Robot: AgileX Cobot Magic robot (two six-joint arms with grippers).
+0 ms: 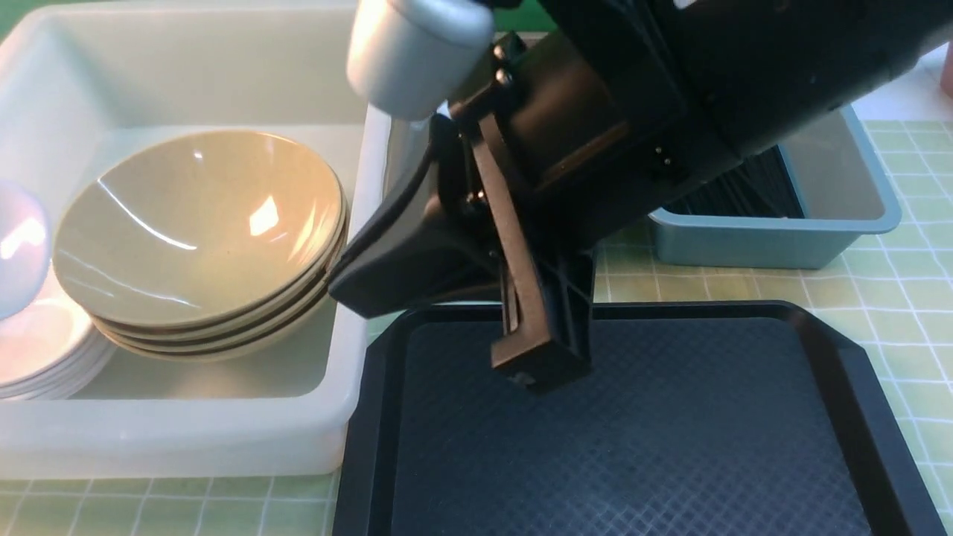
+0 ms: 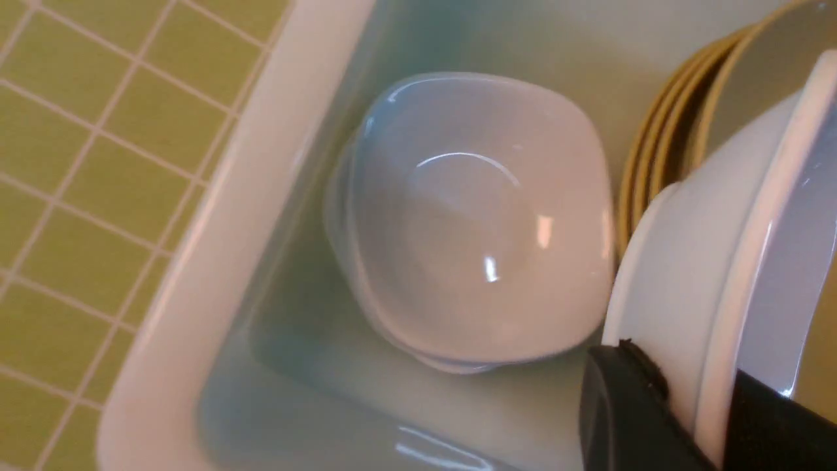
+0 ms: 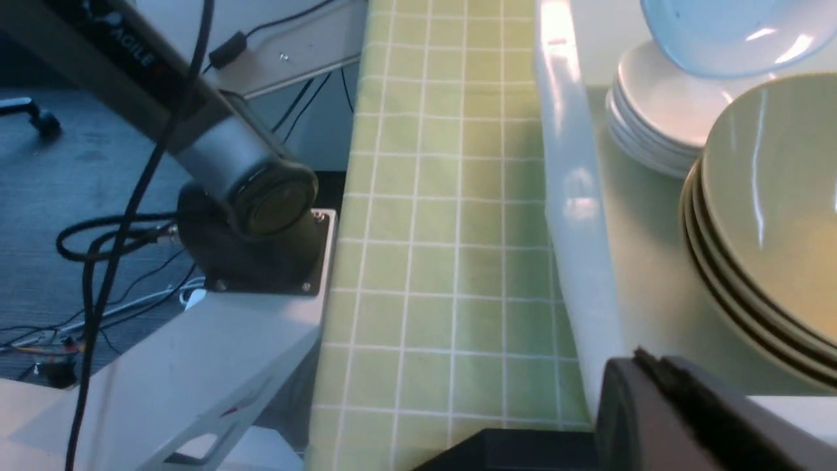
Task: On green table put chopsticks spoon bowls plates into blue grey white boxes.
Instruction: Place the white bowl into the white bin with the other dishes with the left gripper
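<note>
Green table (image 1: 912, 286): black tray (image 1: 633, 454) beneath closed right pincer (image 1: 540, 371).

Stacked bowls (image 3: 765, 216) sit beside plates (image 3: 654, 111) in white box (image 3: 569, 196).

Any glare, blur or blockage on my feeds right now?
Front view: the right gripper and its black arm block the centre; glare streaks on the glossy tan stacked bowls. Left wrist view: soft, bluish cast; the small glossy white dish in the left gripper is too close to focus. Right wrist view: pale green grid-cloth table sharp, near foreground blurred.
</note>
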